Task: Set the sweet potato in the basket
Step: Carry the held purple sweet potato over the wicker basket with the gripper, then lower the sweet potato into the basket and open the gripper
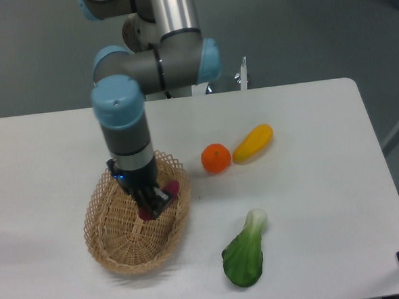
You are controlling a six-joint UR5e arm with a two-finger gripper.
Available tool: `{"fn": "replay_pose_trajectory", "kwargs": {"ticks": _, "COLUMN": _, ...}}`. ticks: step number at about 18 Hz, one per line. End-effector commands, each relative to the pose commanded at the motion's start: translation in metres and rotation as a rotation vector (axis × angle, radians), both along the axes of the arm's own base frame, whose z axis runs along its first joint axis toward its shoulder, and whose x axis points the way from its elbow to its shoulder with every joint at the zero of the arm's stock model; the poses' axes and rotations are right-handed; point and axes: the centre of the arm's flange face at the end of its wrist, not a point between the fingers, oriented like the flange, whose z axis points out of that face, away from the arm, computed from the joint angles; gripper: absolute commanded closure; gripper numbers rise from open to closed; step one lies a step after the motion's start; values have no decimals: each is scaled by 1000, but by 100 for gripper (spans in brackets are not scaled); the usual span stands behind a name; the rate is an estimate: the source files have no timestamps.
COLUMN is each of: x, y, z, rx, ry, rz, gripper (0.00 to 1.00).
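One pincer (154,205) gripping magenta sweet potato (169,190), over woven wicker basket (117,246)

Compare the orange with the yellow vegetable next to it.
The orange is round; the yellow vegetable is long and tapered. The orange is deep orange, the yellow vegetable golden yellow. The orange sits nearer the basket, the yellow vegetable farther from it, lying slantwise. Both rest on the white table, side by side and very close together.
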Motion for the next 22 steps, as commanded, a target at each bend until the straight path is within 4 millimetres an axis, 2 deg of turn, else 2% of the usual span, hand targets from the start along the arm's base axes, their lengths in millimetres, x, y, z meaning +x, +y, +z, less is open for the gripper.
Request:
{"fn": "replay_pose_trajectory", "kwargs": {"ticks": 5, "x": 23, "y": 13, "z": -43, "rx": -45, "ry": 9, "rz": -48, "gripper": 79}}
{"fn": "replay_pose_trajectory", "kwargs": {"ticks": 11, "x": 30, "y": 11, "z": -54, "rx": -63, "ry": 4, "rz": -55, "gripper": 76}}
{"fn": "replay_pose_trajectory", "kwargs": {"ticks": 12, "x": 31, "y": 12, "z": -53, "rx": -59, "ry": 4, "rz": -57, "gripper": 71}}
{"fn": "replay_pose_trajectory", "kwargs": {"ticks": 13, "x": 31, "y": 12, "z": -52, "rx": -57, "ry": 5, "rz": -57, "gripper": 58}}
{"fn": "replay_pose_trajectory", "kwargs": {"ticks": 16, "x": 28, "y": 16, "z": -43, "rx": -33, "ry": 19, "rz": -53, "gripper": 10}}
{"fn": "replay_pose_trajectory", "kwargs": {"ticks": 17, "x": 27, "y": 18, "z": -35, "rx": -7, "ry": 33, "rz": -51, "gripper": 0}}
{"fn": "replay_pose_trajectory", "kwargs": {"ticks": 20, "x": 24, "y": 20, "z": -7, "rx": 46, "ry": 57, "rz": -23, "gripper": 0}}
{"fn": "replay_pose_trajectory", "kwargs": {"ticks": 22, "x": 12, "y": 25, "z": 26, "rx": 108, "ry": 79, "rz": 16, "gripper": 0}}
